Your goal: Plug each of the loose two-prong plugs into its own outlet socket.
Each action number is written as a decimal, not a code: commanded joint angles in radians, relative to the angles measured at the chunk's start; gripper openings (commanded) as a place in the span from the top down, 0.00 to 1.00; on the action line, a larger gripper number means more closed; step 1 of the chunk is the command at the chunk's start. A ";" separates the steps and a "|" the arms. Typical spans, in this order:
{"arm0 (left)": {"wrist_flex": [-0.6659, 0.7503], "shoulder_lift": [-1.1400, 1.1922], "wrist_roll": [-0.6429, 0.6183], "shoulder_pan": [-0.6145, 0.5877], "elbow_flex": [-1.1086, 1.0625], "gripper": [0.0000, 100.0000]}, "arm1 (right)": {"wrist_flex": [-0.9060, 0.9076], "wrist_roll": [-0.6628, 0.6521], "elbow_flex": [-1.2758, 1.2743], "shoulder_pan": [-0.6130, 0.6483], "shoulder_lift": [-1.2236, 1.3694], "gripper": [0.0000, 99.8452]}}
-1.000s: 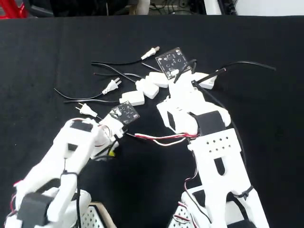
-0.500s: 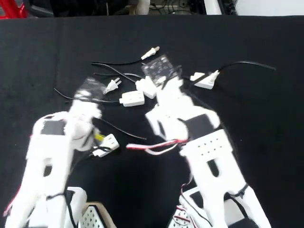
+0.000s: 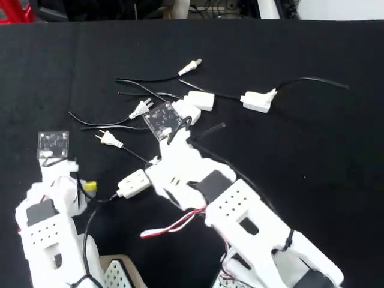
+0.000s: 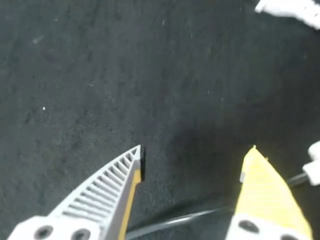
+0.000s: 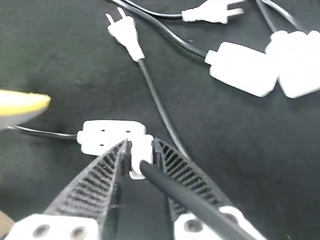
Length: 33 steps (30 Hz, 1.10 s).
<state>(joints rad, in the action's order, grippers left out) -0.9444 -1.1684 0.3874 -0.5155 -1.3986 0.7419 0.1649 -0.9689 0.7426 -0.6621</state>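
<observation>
The right gripper [image 5: 140,145] has its fingers closed on a small white piece, by my reading a plug [image 5: 138,161], which is at a socket [image 5: 110,135]. I cannot tell whether its prongs are seated. A black cord [image 5: 172,187] runs back from the grip between the fingers. The left gripper [image 4: 196,150] hangs over bare bench [image 4: 100,60] with its fingers spread wide and nothing between them, a thin cable [image 4: 175,220] crossing underneath.

In the high view the socket [image 3: 133,183] lies near the front, between the two arms. Two loose plugs [image 3: 108,139] [image 3: 141,108] lie just behind it, a third [image 3: 191,64] farther back. Other sockets [image 3: 201,100] [image 3: 257,101] sit apart toward the rear.

The step in hand looks like mating another plug. The next move probably needs the socket braced, perhaps by the free left gripper, since it may slide under a push.
</observation>
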 commanded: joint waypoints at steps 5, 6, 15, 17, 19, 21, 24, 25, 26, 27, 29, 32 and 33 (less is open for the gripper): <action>0.025 -0.143 0.089 -0.038 -0.093 0.69 | -0.120 0.040 0.048 0.095 0.173 0.99; 0.025 -0.160 0.089 -0.035 -0.107 0.69 | -0.097 0.040 0.081 0.106 0.206 0.99; -0.020 -0.313 0.091 -0.030 -0.173 0.69 | -0.132 0.072 0.142 0.115 0.378 0.99; -0.037 -0.342 0.092 -0.030 -0.176 0.69 | -0.132 0.074 0.142 0.106 0.372 0.99; -0.051 -0.373 0.092 -0.030 -0.186 0.69 | -0.132 0.074 0.142 0.089 0.371 0.99; -0.054 -0.404 0.092 -0.030 -0.199 0.69 | -0.132 0.074 0.142 0.072 0.372 0.99; -0.057 -0.439 0.092 -0.030 -0.214 0.69 | -0.149 0.075 0.134 0.054 0.375 0.99; -0.066 -0.450 0.092 -0.030 -0.216 0.69 | -0.160 0.075 0.128 0.051 0.377 0.99; -0.083 -0.457 0.092 -0.030 -0.213 0.69 | -0.167 0.080 0.120 0.048 0.377 0.99; -0.092 -0.466 0.092 -0.030 -0.213 0.69 | -0.176 0.091 0.114 0.046 0.377 0.99; -0.101 -0.485 0.092 -0.030 -0.216 0.69 | -0.183 0.094 0.110 0.046 0.377 0.99; -0.107 -0.508 0.092 -0.030 -0.220 0.69 | -0.181 0.094 0.108 0.044 0.377 0.99; -0.117 -0.517 0.092 -0.030 -0.220 0.69 | -0.181 0.094 0.108 0.044 0.377 0.99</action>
<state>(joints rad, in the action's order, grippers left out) -1.0426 -1.6579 0.4687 -0.5432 -1.6226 0.5792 0.2478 -0.8646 0.8071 -0.2877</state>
